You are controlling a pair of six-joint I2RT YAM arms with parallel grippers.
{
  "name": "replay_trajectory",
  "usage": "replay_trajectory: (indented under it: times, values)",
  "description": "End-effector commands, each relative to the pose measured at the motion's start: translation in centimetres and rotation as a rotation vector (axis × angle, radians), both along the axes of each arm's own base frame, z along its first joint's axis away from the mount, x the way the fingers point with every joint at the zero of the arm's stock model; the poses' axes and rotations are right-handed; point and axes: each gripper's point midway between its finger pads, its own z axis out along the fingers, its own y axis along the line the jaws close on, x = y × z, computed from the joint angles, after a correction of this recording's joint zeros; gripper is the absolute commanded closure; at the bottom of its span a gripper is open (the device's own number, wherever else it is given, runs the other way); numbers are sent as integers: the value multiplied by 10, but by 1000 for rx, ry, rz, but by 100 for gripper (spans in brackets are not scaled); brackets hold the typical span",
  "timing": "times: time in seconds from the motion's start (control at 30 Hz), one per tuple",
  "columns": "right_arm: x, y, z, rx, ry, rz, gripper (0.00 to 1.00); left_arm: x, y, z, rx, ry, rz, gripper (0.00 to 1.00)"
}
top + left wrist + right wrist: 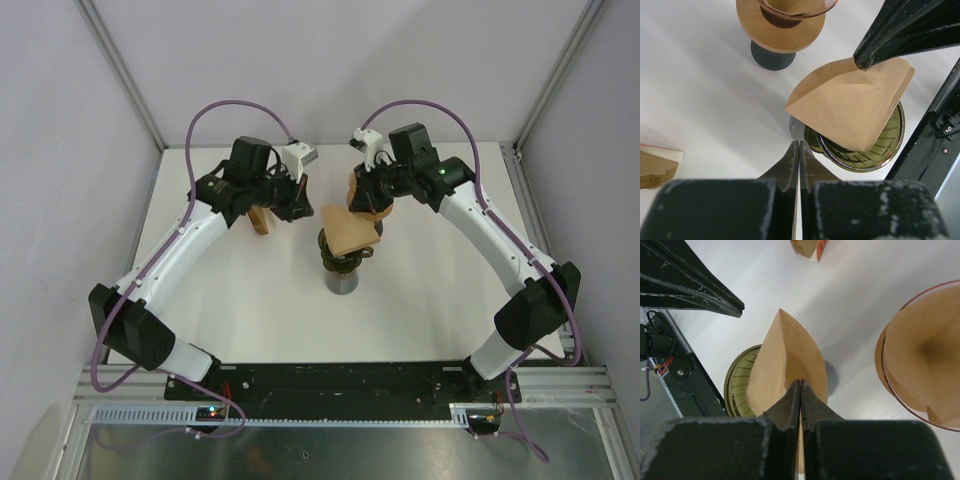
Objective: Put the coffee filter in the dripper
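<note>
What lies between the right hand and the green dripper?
The brown paper filter, pinched by the right hand, hangs over the dripper; the right wrist view shows this.

Above the black mounting rail (340,380), left arm (170,250) and right arm (495,235) wear white shells, black joints, purple cables (235,102); left gripper (798,143) and right gripper (800,382) are scuffed black.

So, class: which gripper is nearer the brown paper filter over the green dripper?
Right. The right gripper pinches the paper filter, holding it over the green dripper. The left gripper is shut, empty, just beside the filter without touching it.
</note>
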Motion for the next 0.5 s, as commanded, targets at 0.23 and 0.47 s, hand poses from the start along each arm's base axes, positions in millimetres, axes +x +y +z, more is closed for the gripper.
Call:
replay_trajectory:
  times: [0.23,0.47]
  values:
    - [-22,5,15,67,24,77,100,-4,0,2,-13,-8,-14,100]
    - [-38,16,10,58,39,115,100,-3,-2,3,-17,-8,-17,100]
